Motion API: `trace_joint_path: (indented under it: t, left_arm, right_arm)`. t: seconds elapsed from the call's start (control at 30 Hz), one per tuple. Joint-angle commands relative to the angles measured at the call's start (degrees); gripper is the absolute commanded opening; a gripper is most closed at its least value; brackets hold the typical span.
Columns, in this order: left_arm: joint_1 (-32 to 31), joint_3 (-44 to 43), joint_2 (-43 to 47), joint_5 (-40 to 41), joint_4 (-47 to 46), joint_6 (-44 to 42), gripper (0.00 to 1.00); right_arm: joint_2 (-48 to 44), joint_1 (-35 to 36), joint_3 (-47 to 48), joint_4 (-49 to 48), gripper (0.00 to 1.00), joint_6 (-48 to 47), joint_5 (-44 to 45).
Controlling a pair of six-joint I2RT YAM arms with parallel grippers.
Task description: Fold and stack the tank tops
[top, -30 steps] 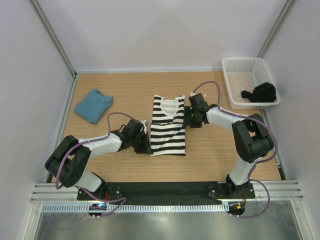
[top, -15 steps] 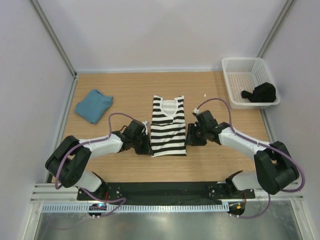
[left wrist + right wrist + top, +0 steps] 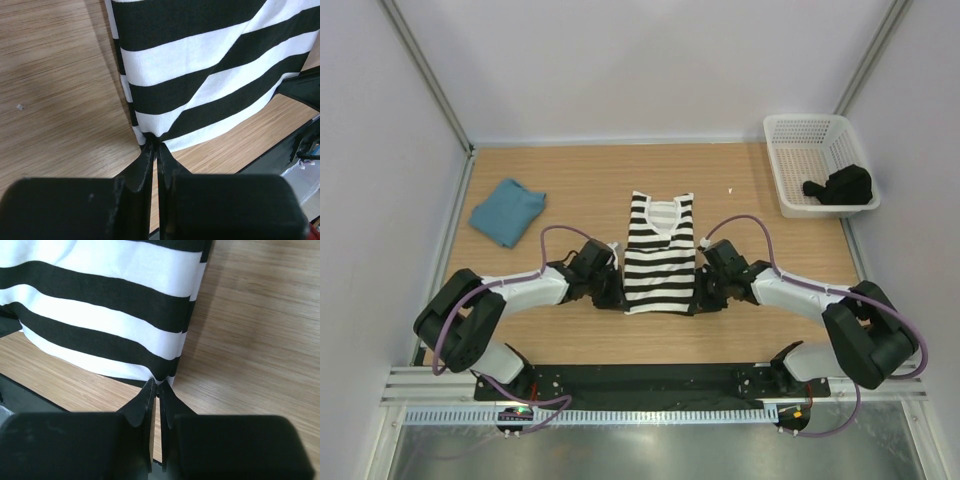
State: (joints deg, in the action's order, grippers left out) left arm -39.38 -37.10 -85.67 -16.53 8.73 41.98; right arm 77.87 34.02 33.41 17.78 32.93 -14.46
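Striped tank top (image 3: 660, 255) lies flat mid-table, neck toward the far wall, hem toward the arms. Left gripper (image 3: 156, 146) is pinched tight on the near-left hem corner, with cloth bunched right at the fingertips. Right gripper (image 3: 156, 385) is clamped on the near-right hem corner, fingers almost together with the cloth edge between them. Both arms are low, reaching in from either side. Teal tank top (image 3: 507, 211) sits folded in a small bundle at the left of the table (image 3: 570, 180), well apart from the striped one. White basket (image 3: 807, 130) is in the far right corner, with a dark item (image 3: 842, 186) inside.
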Motion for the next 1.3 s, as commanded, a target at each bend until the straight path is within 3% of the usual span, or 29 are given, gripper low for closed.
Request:
trace_joint_path:
  t: [0.0, 0.17, 0.47, 0.57, 0.67, 0.77, 1.2, 1.23, 1.27]
  left_arm:
    - [-0.5, -0.9, -0.9, 0.8, 0.2, 0.0, 0.05]
    - [-0.5, -0.5, -0.7, 1.0, 0.3, 0.0, 0.04]
    - [-0.5, 0.7, 1.1, 2.4, 1.1, 0.0, 0.05]
    - [-0.5, 1.2, 1.7, 2.2, 1.2, 0.1, 0.14]
    - [-0.5, 1.7, 2.9, 2.4, 1.0, 0.3, 0.36]
    - [-0.4, 2.4, 4.4, 2.2, 0.9, 0.7, 0.44]
    - [-2.0, 2.8, 2.0, -1.2, -3.6, 3.3, 0.43]
    - [-2.1, 2.7, 1.7, -1.3, -4.0, 3.6, 0.41]
    - [-2.1, 2.7, 1.4, -1.3, -4.2, 3.8, 0.32]
  right_arm:
    - [-1.7, 0.3, -1.9, -0.9, 0.10, 2.3, 0.9]
    - [-5.2, 0.3, -3.1, 2.3, 0.07, 2.3, 4.3]
    - [-3.4, 0.3, -2.8, 4.5, 0.01, 3.5, 6.8]
    - [-3.2, 0.4, -2.2, 4.4, 0.01, 3.1, 7.0]
    - [-1.8, 0.5, -0.3, 5.1, 0.01, 1.8, 7.3]
    - [-0.3, 0.7, 1.4, 5.8, 0.01, 1.0, 7.2]
    - [-0.8, 0.7, 1.0, 5.8, 0.01, 0.7, 7.1]
    - [-0.9, 0.8, 1.1, 6.0, 0.01, 0.8, 7.2]
    - [-1.1, 0.8, 1.1, 6.3, 0.01, 0.8, 7.3]
